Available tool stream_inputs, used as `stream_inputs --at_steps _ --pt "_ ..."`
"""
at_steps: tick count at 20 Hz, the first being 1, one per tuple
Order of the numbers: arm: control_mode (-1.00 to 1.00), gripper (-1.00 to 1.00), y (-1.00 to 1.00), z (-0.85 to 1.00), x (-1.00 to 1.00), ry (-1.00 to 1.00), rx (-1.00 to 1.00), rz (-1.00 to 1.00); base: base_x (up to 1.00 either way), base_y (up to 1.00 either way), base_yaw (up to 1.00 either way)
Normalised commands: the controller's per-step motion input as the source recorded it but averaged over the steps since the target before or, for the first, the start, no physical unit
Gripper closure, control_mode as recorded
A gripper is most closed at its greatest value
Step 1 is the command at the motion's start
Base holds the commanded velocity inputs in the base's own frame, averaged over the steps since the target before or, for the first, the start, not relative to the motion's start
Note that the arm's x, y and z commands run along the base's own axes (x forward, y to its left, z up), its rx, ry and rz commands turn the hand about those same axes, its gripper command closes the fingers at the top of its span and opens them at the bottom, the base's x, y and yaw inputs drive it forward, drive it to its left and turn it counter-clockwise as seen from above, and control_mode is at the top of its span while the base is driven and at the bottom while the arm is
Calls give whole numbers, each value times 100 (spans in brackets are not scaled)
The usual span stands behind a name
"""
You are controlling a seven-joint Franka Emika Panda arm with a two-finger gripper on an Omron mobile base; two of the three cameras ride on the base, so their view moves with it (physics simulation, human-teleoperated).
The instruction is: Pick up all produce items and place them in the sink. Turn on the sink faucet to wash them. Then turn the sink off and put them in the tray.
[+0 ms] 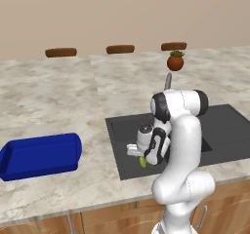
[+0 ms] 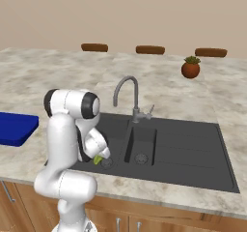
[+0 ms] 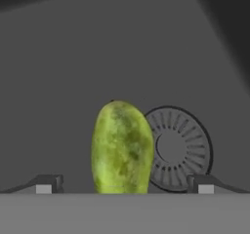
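We see no brand, label or writing anywhere. The marble bench (image 1: pixel 53 96) is the largest thing, and the dark grey sink (image 2: pixel 193 149) is set into it. The sink's left basin holds the yellow-green fruit (image 3: pixel 122 147), which lies on the basin floor just beside the round drain (image 3: pixel 178 147) and overlaps its rim in the hand view. Our gripper (image 3: pixel 124 186) is down in that basin with its fingers (image 3: pixel 46 184) spread wide on either side of the fruit, not touching it. The blue tray (image 1: pixel 41 155) sits on the bench well to the left of the sink, with nothing in it. The grey faucet (image 2: pixel 128 95) curves over the sink from behind, its small lever at the base. A brown pot with a green plant (image 2: pixel 191 67) stands far back on the bench. The right base view shows the second basin with its own drain (image 2: pixel 141 157), which the arm covers in the left base view; the fruit appears in the base views as a small green patch under the hand (image 1: pixel 143 162).
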Motion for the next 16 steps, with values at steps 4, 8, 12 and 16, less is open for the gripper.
stream_inputs --at_steps 4,8,12,16 --pt "-100 -100 0 -31 16 -5 0 0 0 0 0" --pt "-100 -100 0 -27 5 -5 0 0 0 0 0" --pt "-100 -100 0 -31 3 -2 0 0 0 0 0" --pt "-100 100 3 -30 -1 0 -2 0 0 0 0"
